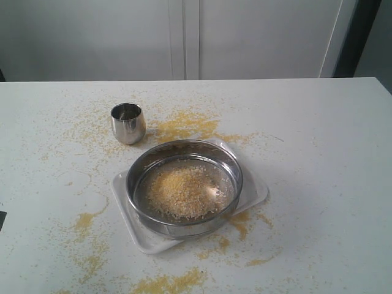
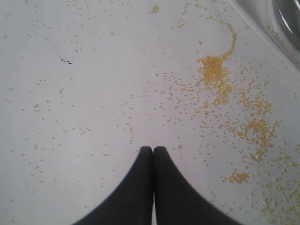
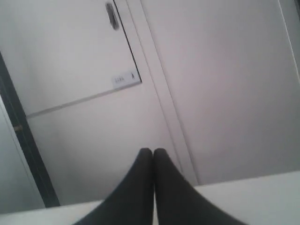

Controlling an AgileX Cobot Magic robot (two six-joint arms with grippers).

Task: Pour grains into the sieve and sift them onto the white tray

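The broad white bench [image 1: 318, 184], strewn with scattered yellow meal [image 1: 184, 125], carries the flat rectangular white tray [image 1: 258, 190] near its middle. On the tray sits the round, shallow stainless-steel sieve [image 1: 139, 177], with a mound of yellow and pale-beige grains [image 1: 180, 191] on its mesh. A small rounded steel cup [image 1: 128, 122] stands upright nearby. The left gripper [image 2: 153, 150] and the right gripper [image 3: 153, 151] are each pressed closed and empty.

- a small rounded steel cup [image 1: 128, 122] stands upright on the white table [image 1: 331, 184], at the back left.
- pale cabinet doors [image 1: 245, 37] fill the background, with a dark handle [image 3: 111, 15] and a small label [image 3: 125, 78].
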